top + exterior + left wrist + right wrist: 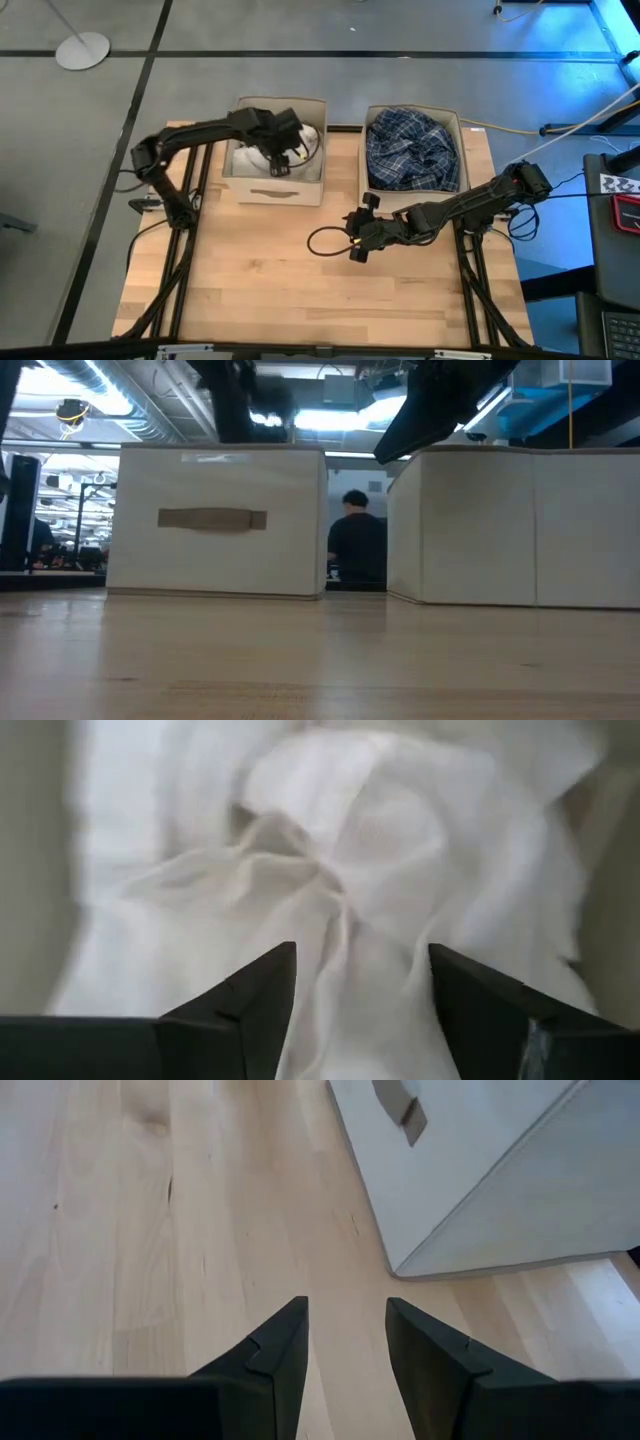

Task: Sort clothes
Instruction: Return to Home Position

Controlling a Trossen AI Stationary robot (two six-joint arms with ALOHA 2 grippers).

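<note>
Left hand over white shirt inside left box, fingers parted, released, gripping nothing. Right hand above bench, fingers parted, empty.

readable text: none | white card at right edge: marks, possibly print, illegible

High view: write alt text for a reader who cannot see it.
On the table, the left box holds white shirts under the open left gripper; the right box holds a blue plaid shirt. The open right gripper hovers over bare wood.
</note>
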